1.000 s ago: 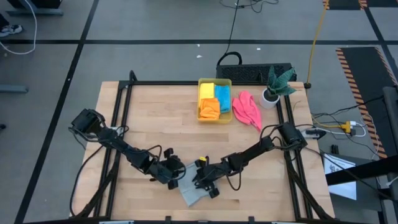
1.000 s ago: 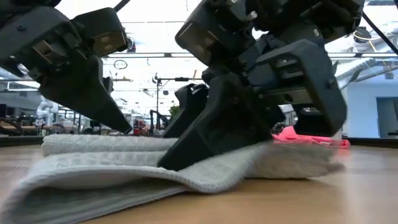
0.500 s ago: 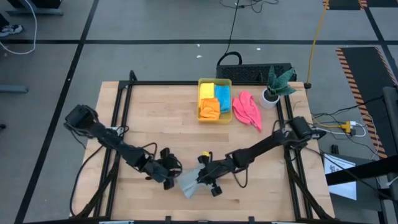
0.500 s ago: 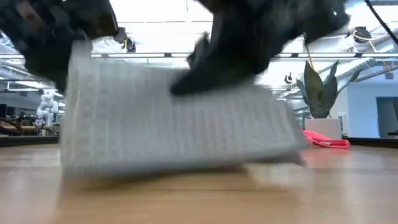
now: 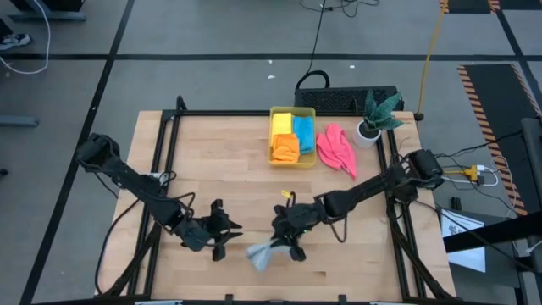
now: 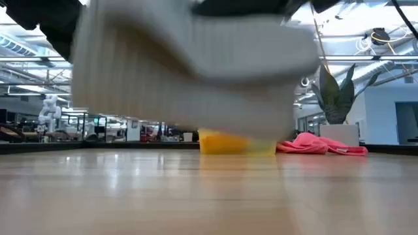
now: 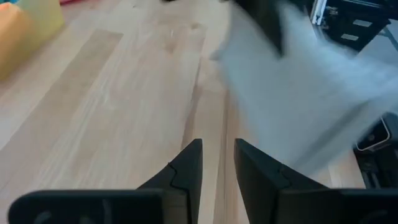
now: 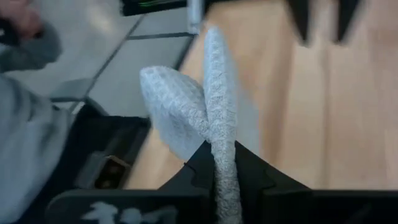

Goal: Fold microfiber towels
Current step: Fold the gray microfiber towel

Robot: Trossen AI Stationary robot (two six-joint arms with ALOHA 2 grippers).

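Observation:
A light grey towel [image 5: 263, 254] is bunched up and held above the table near its front edge. In the low view the grey towel [image 6: 189, 72] floats clear of the wood. My right gripper [image 5: 286, 245] is shut on it. My left gripper [image 5: 226, 239] stands just left of the towel, apart from it. In its wrist view a narrow gap [image 7: 217, 165] shows between its fingers with only wood behind, and the grey towel [image 7: 298, 93] lies ahead. A pink towel [image 5: 336, 148] lies crumpled on the table at the back right. My right gripper pinches a folded band of the grey towel [image 8: 222, 146] between its two fingers, several layers thick. The fingers come from the table's right, slanting down. Beyond the fingertips the cloth spreads in loose folds [image 8: 177, 102]. The whole towel is lifted clear of the table.
A translucent yellow bin [image 5: 272, 135] at the back middle holds folded yellow, orange and blue towels. A potted plant [image 5: 373, 119] stands at the back right corner. In the right wrist view a person's grey sleeve [image 8: 25, 130] shows beyond the table's edge.
The grey towel lay flat and folded on the table; now it is gathered and lifted clear. My right gripper has risen with it and rolled. My left gripper has risen but moved only slightly sideways.

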